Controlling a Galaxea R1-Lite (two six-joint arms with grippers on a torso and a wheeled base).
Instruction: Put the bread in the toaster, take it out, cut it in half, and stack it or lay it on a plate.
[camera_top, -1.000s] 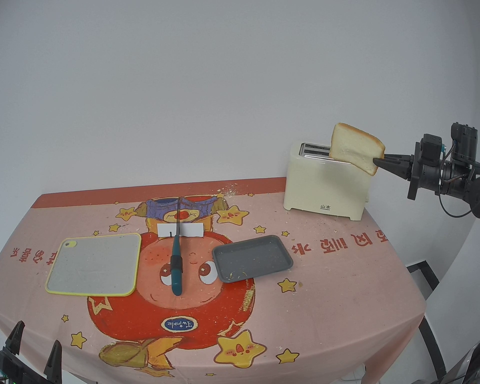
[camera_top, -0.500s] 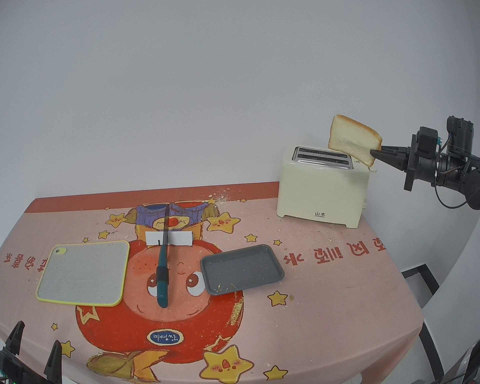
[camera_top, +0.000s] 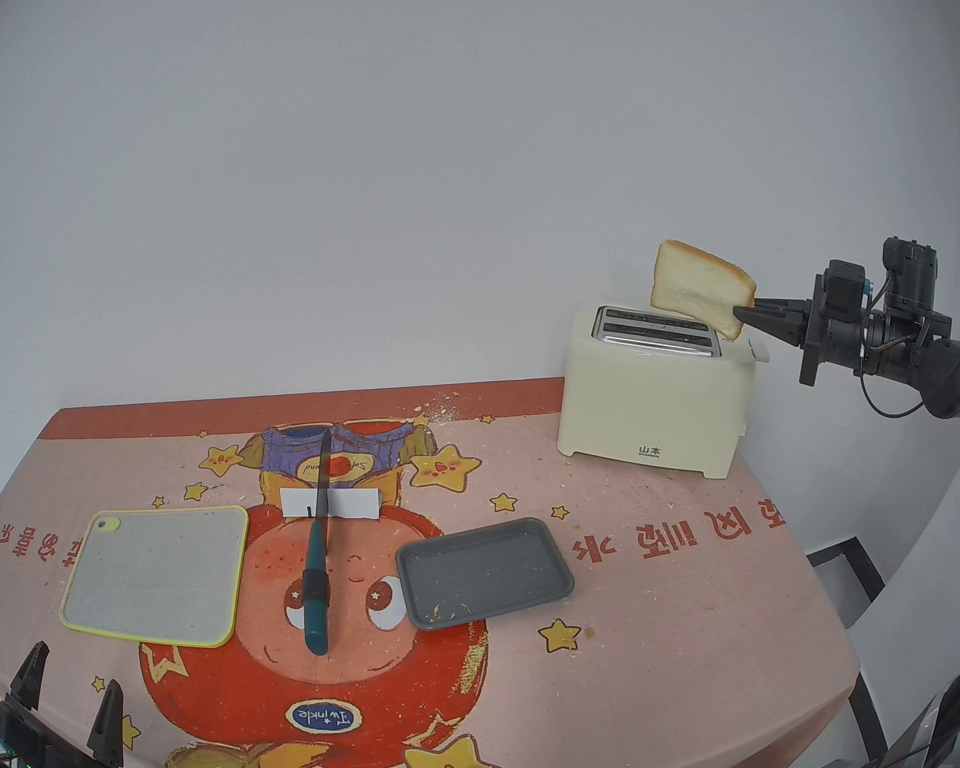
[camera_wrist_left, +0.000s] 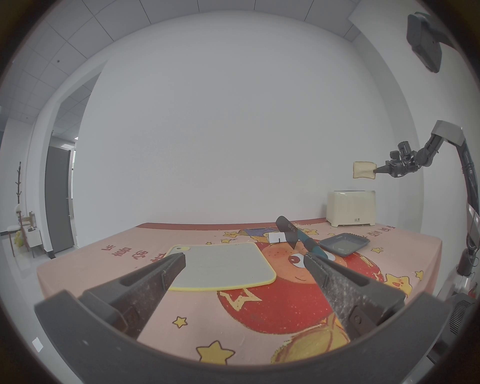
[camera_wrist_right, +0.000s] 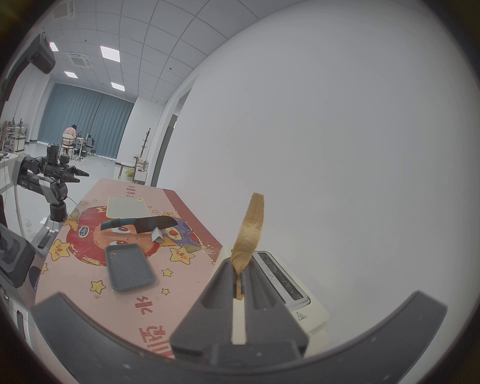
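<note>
Above the toaster (camera_top: 655, 395), bread (camera_top: 700, 288) between right gripper (camera_top: 745, 314) fingertips

We see a table (camera_top: 680, 620) draped in a pink cloth with a red cartoon print. On it a cream two-slot toaster (camera_top: 655, 410) stands at the far right. A dark grey rectangular tray (camera_top: 490, 570) lies near the middle. Just left of it lies a teal-handled knife (camera_top: 317, 570), blade across a small white card (camera_top: 350, 502). A grey cutting board with a yellow-green rim (camera_top: 155, 575) lies at the left.
</note>
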